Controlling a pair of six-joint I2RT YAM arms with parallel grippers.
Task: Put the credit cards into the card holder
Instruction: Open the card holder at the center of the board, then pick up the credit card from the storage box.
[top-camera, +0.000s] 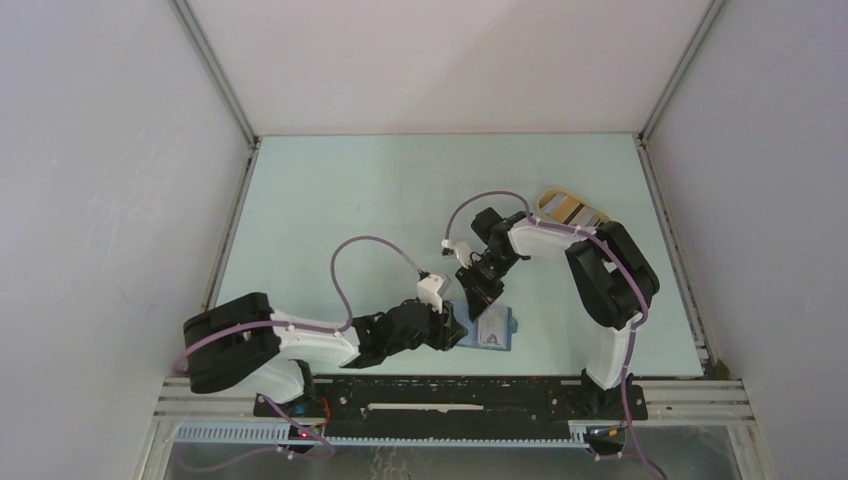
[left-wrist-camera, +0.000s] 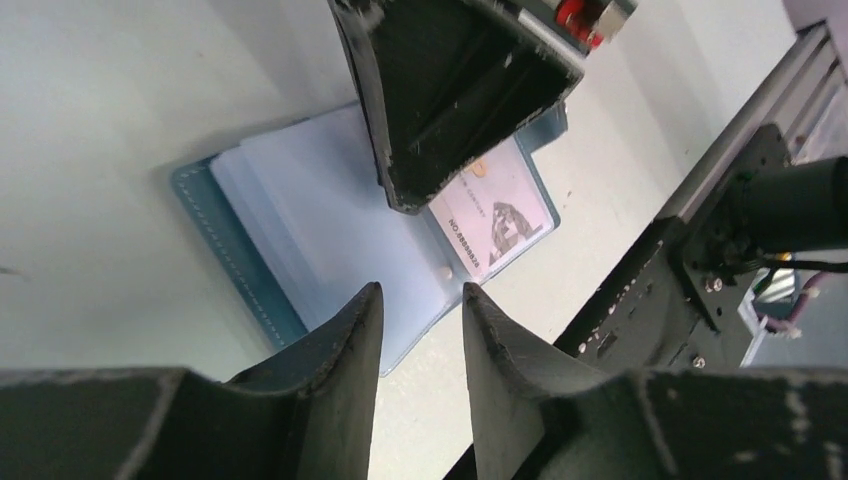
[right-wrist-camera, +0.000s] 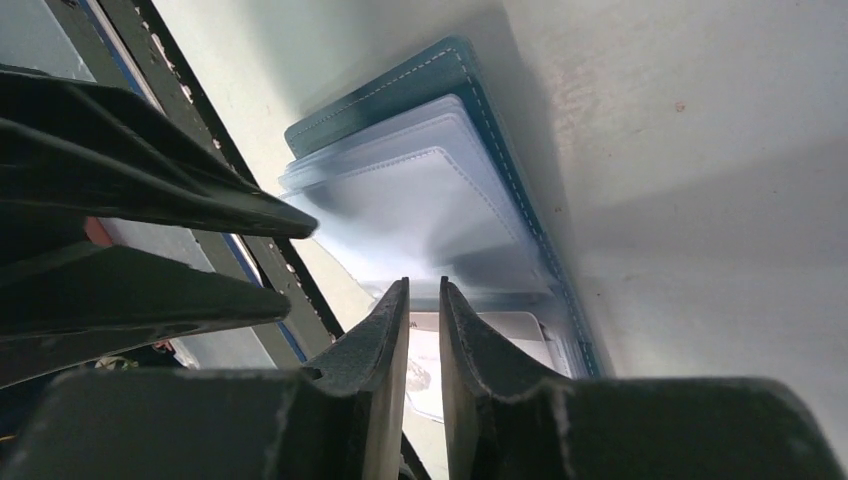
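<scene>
The teal card holder (top-camera: 507, 322) lies open on the table near the front edge, its clear inner pockets (left-wrist-camera: 320, 210) fanned out. One whitish credit card (left-wrist-camera: 495, 222) with dark print sits in a pocket on the holder's right half; the right wrist view also shows the card (right-wrist-camera: 510, 335). My left gripper (left-wrist-camera: 420, 290) is open just above the near corner of the pockets, with nothing between its fingers. My right gripper (right-wrist-camera: 424, 285) hangs over the pocket stack (right-wrist-camera: 420, 210) with its jaws a narrow slit apart and nothing in them. In the left wrist view its fingers (left-wrist-camera: 450, 100) reach down onto the holder's middle.
A tan oval tray (top-camera: 570, 208) stands at the back right, behind the right arm. The black base rail (left-wrist-camera: 640, 300) runs close along the holder's near side. White walls enclose the pale green table (top-camera: 330, 200). The two grippers are close together over the holder.
</scene>
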